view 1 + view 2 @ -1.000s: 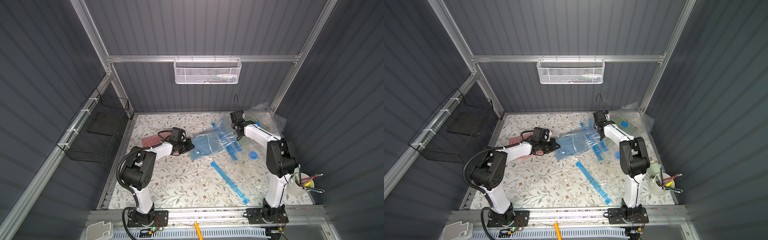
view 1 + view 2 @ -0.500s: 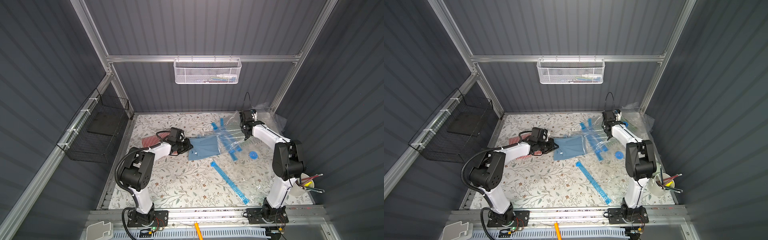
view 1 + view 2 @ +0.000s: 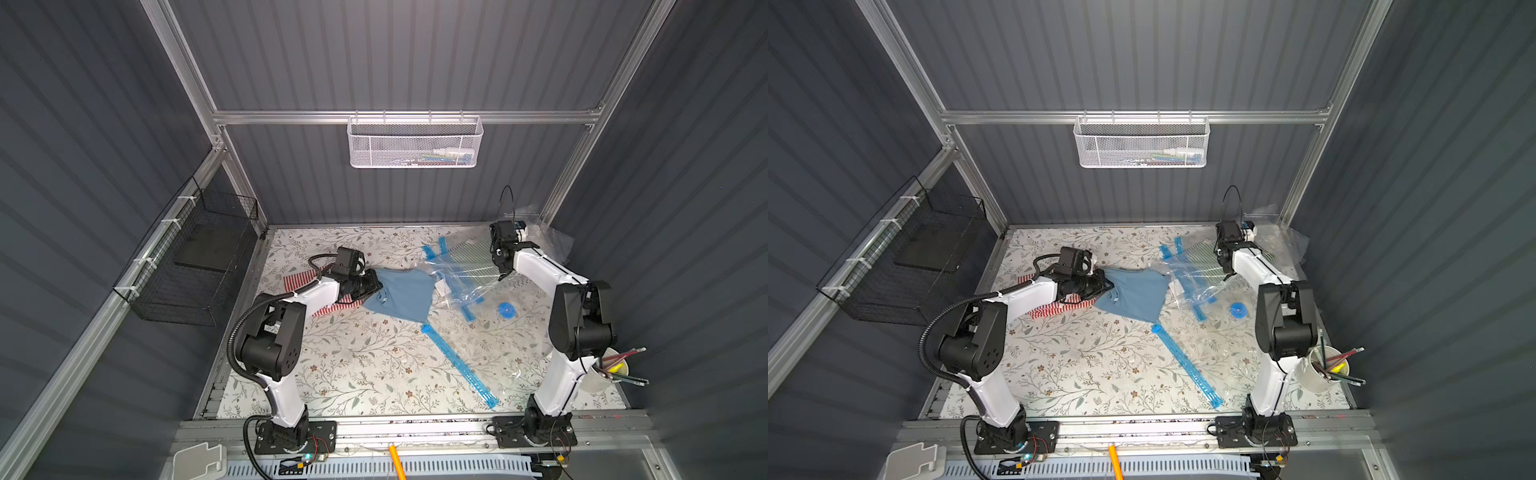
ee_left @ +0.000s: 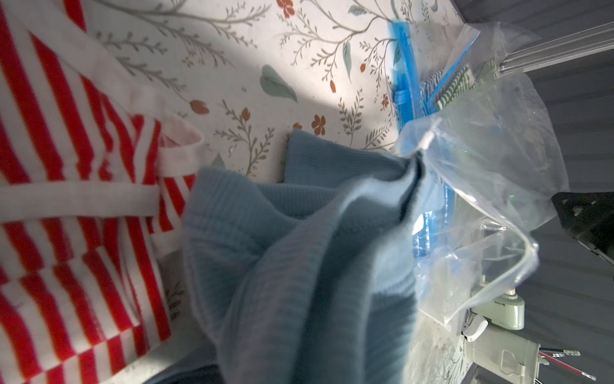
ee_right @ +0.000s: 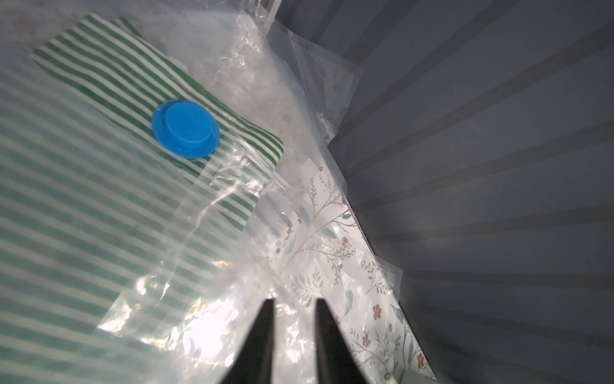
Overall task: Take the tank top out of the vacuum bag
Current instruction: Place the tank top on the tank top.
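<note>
Blue ribbed tank top [image 3: 401, 296] lies crumpled beside the clear vacuum bag [image 3: 465, 270].
We note the left hand [image 3: 372, 286] clenched on its edge; the right hand [image 5: 294, 301] is unclenched and holds nothing.

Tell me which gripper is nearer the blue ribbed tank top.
Left. The left gripper is shut on the blue ribbed tank top; the right gripper, fingers open, hangs apart over the clear plastic vacuum bag.
</note>
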`<state>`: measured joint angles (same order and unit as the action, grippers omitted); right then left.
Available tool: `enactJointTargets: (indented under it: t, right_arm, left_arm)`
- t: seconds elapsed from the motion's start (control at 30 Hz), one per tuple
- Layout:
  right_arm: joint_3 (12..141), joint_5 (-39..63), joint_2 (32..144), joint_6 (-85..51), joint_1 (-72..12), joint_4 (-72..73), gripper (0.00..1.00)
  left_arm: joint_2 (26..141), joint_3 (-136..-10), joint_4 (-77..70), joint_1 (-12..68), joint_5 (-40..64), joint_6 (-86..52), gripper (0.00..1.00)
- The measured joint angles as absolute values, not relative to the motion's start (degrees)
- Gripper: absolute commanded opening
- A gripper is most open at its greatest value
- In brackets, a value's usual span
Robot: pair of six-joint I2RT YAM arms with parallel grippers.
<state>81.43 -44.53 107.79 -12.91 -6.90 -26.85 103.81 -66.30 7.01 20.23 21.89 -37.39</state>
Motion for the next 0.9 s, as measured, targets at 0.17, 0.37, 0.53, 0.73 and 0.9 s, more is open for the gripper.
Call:
enactJointTargets:
  t: [0.17, 0.37, 0.53, 0.73, 0.9]
  right_arm:
    - [79.7, -38.8, 105.4, -14.2, -7.3, -27.9, 0.99]
    - [76.0, -34.0, 101.6, -15.5, -8.8, -27.2, 0.99]
    - [73.4, -29.6, 99.0, -15.9, -9.8, -25.3, 0.99]
    - [74.2, -21.1, 101.6, -14.1, -11.4, -22.2, 0.99]
    - [80.6, -18.5, 110.4, -13.4, -12.2, -24.0, 0.99]
  left_arm:
    - [104.3, -69.8, 9.4, 19.9, 21.7, -36.3, 0.00]
    - [104.4, -73.8, 12.5, 19.5, 20.6, -34.6, 0.00]
    - [104.4, -74.9, 14.0, 18.3, 19.9, -33.9, 0.00]
    - [104.4, -75.0, 16.1, 17.0, 17.6, -32.9, 0.00]
    - [104.4, -75.0, 17.5, 15.8, 16.9, -32.2, 0.00]
